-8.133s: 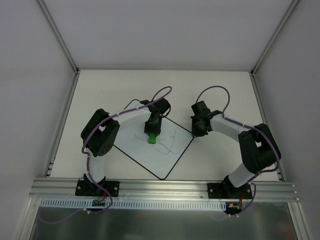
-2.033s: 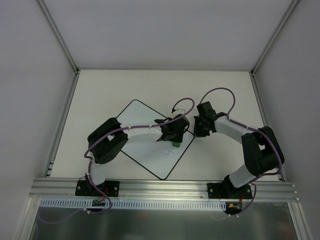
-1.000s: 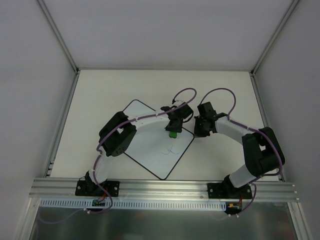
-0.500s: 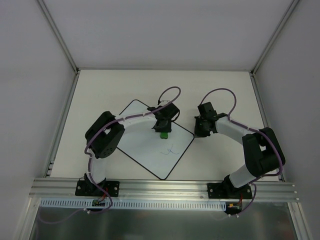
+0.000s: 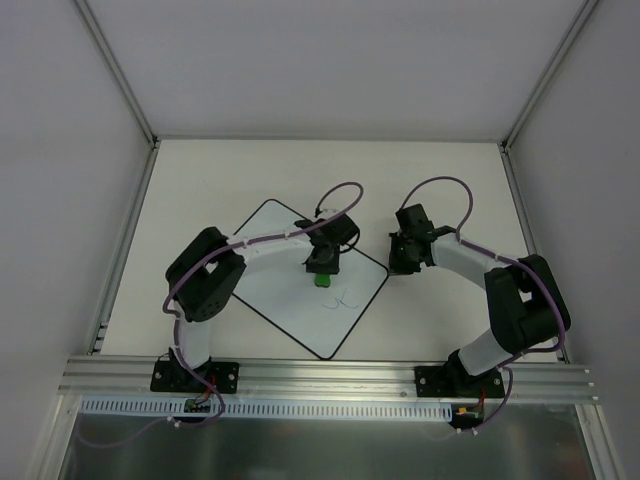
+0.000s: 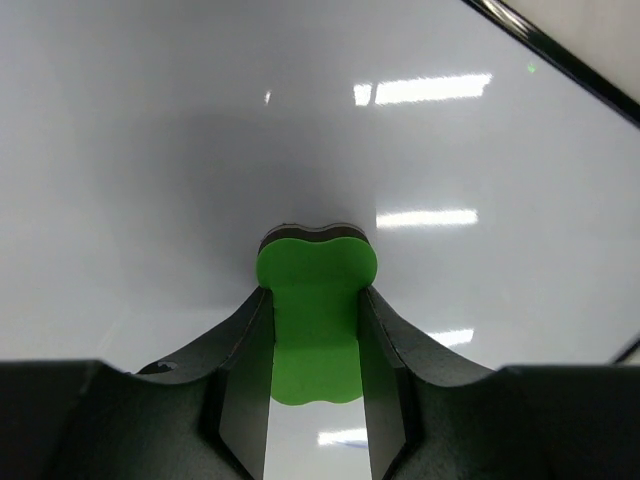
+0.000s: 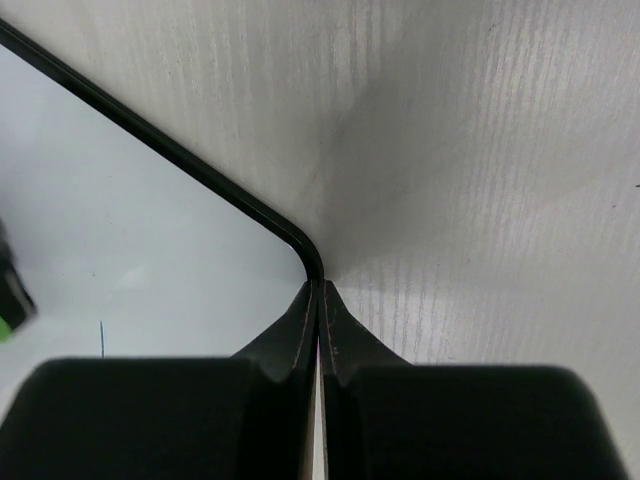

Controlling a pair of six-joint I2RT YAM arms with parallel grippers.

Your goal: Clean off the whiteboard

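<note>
Whiteboard [image 5: 298, 312] under eraser [image 6: 315, 322] in left fingers [image 6: 242, 358] — corner at right fingers [image 7: 346, 346]

The green eraser [image 5: 321, 281], gripped in the left hand [image 5: 321, 273], is now placed nearer the middle of the whiteboard [image 5: 270, 290], brought back from the right corner where it was seen two seconds ago. The large scribble of eight seconds ago is reduced to a small mark [image 5: 344, 298] just beside the eraser.

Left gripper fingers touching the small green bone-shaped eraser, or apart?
Touching. Left wrist view: both left gripper fingers sit flush against the green bone-shaped eraser at its narrow waist, no gap on either side.
</note>
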